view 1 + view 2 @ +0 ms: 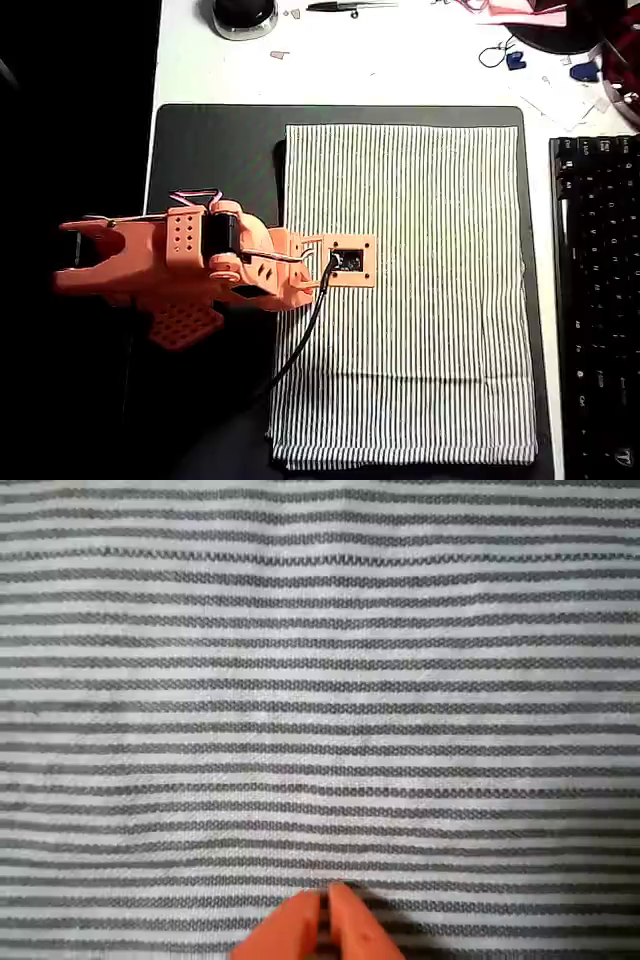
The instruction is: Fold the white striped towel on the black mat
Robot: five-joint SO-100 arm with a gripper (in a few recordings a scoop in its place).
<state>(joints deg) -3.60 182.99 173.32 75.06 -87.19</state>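
The thin white cloth towel with fine dark-grey pinstripes [420,300] is lying flat and spread open on the large matte black rectangular mat [215,160], covering the mat's middle and right portion in the overhead view; a broad strip of mat is showing bare along the left and a narrow strip along the top and right. The towel's top edge is sitting just inside the mat's top border, its lower edge is reaching close to the bottom of the picture, and a faint horizontal crease is running across the cloth low down. The orange plastic arm [180,265] is reaching in from the left over the bare mat, with its wrist-mounted camera plate sitting above the towel's left-centre area and a black cable [300,345] trailing down from it across the cloth's left edge. In the wrist view the orange two-finger gripper [325,925] is poking in at the bottom centre, its two tips close together with a narrow gap between them, nothing held, hanging right over the striped weave; whether the tips are touching the cloth cannot be told. Stripes are running horizontally across that view, flat and unwrinkled. Beyond the mat, a black keyboard [600,300] is lying along the right on the white tabletop [400,70], and a round dark object [243,15] is sitting near the top edge.
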